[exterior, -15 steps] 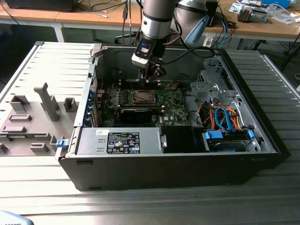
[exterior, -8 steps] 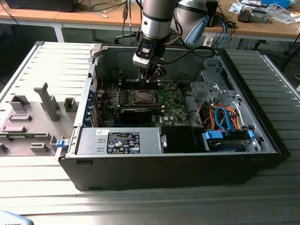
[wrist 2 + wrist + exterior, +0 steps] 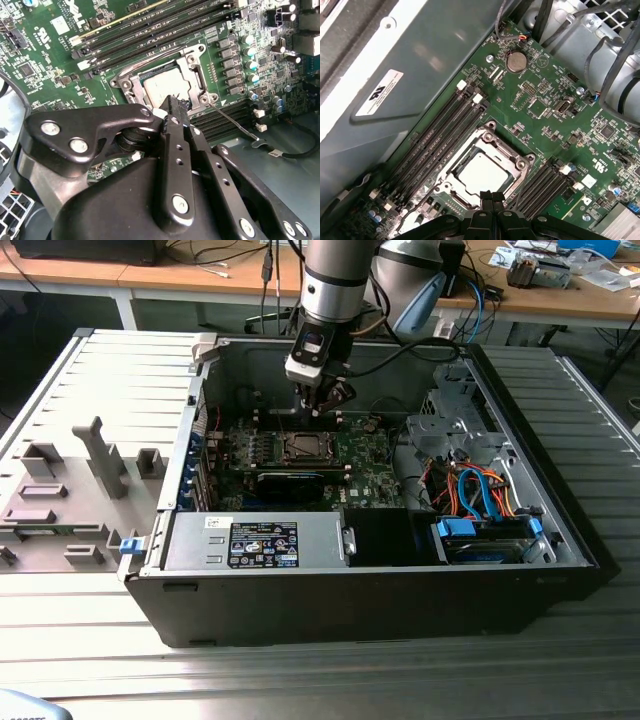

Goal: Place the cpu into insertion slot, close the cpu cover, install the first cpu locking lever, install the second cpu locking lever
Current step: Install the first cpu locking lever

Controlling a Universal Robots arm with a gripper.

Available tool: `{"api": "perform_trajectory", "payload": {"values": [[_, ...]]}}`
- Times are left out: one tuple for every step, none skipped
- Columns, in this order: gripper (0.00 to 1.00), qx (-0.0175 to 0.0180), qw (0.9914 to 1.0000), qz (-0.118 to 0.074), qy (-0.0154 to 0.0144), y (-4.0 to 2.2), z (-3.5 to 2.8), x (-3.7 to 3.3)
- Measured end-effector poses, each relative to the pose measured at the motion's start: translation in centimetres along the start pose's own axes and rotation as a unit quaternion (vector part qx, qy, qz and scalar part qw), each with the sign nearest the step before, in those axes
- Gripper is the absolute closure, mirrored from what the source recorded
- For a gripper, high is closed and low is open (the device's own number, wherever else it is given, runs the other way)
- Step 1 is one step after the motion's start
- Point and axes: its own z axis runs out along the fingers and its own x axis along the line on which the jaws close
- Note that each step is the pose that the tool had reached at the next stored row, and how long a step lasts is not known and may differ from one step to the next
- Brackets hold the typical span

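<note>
The open computer case [image 3: 350,605] fills the centre of the exterior view. The power-supply box [image 3: 262,543] runs along its lower edge, the drive cage [image 3: 448,425] and a tangle of orange and blue cables [image 3: 480,495] sit toward the exterior view's right, and the green motherboard [image 3: 365,455] covers the case floor. The arm drops in from the top centre of that view. Its gripper [image 3: 322,408] hangs above the board, with the insertion slot [image 3: 303,447] just below the tips and a little toward the exterior view's left. The long black expansion card [image 3: 290,483] lies past the slot toward the frame's lower edge and looks clear of the approach. In the first wrist view the cpu [image 3: 482,172] sits flat in the slot, and the cpu cover [image 3: 507,150] appears to lie down around it, its window framing the chip. Banks of memory slots [image 3: 445,130] flank the socket closely on two sides. The fingers [image 3: 486,199] are pressed together with nothing visible between them, their tips over the edge of the chip. In the second wrist view a thin steel locking lever [image 3: 232,121] runs from the cover's corner nearest the tips, its long axis slanting away from the socket to a hooked end. It looks unlatched, and nothing stands between it and the tips.
</note>
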Motion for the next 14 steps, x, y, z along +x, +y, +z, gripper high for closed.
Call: {"api": "perform_trajectory", "payload": {"values": [[0.89, 0.0000, 1.00000, -0.001, -0.0001, 0.00, 0.00, 0.00], [0.89, 0.0000, 1.00000, -0.003, -0.0002, 0.00, 0.00, 0.00], [0.89, 0.0001, 0.99999, -0.004, -0.0004, 0.00, 0.00, 0.00], [0.89, 0.0001, 0.99999, -0.005, -0.0005, 0.00, 0.00, 0.00], [0.89, 0.0001, 0.99998, -0.007, -0.0006, 0.00, 0.00, 0.00], [0.89, 0.0001, 0.99997, -0.008, -0.0007, 0.00, 0.00, 0.00], [0.89, 0.0001, 0.99996, -0.009, -0.0008, 0.00, 0.00, 0.00], [0.89, 0.0002, 0.99994, -0.011, -0.0010, 0.00, 0.00, 0.00], [0.89, 0.0002, 0.99992, -0.012, -0.0011, 0.00, 0.00, 0.00], [0.89, 0.0002, 0.99991, -0.013, -0.0012, 0.00, 0.00, 0.00], [0.89, 0.0002, 0.99989, -0.015, -0.0013, 0.00, 0.00, 0.00], [0.89, 0.0002, 0.99988, -0.016, -0.0014, 0.00, 0.00, 0.00], [0.89, 0.0003, 0.99986, -0.017, -0.0015, 0.00, 0.00, 0.00], [0.89, 0.0003, 0.99984, -0.018, -0.0016, 0.00, 0.00, 0.00]]}}
